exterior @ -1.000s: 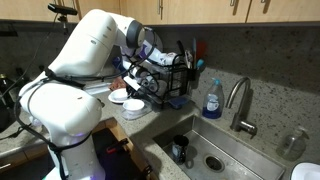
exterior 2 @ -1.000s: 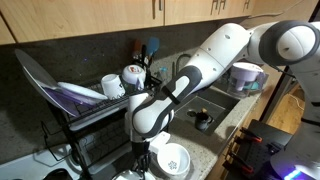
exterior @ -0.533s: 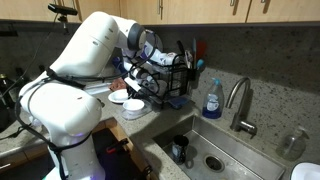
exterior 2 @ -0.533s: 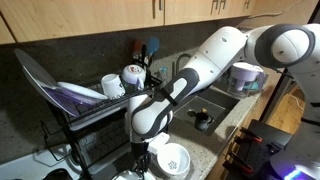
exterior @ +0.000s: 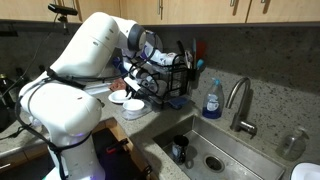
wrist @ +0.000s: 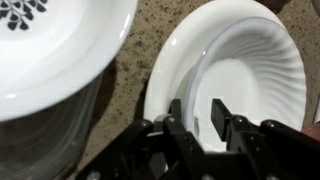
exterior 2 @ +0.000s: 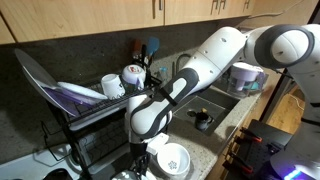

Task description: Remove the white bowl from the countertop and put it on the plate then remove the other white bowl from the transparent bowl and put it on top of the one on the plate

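Note:
In the wrist view a white bowl (wrist: 250,85) with swirled ribs sits on the flat white plate (wrist: 165,80) on the speckled countertop (wrist: 135,70). My gripper (wrist: 200,120) is low over it. One finger stands outside the bowl's near rim and one inside, with a gap on both sides. The other white bowl (wrist: 60,45), with a dark pattern inside, sits in the transparent bowl (wrist: 45,140) to the left. In an exterior view the gripper (exterior 2: 143,152) is just left of that patterned bowl (exterior 2: 173,160). In an exterior view the white dishes (exterior: 128,103) lie under the arm.
A black dish rack (exterior: 165,80) with dishes stands right behind the bowls, and it also shows in an exterior view (exterior 2: 90,105). A sink (exterior: 215,155), a faucet (exterior: 240,100) and a blue soap bottle (exterior: 212,100) lie beside it. The counter edge is close in front.

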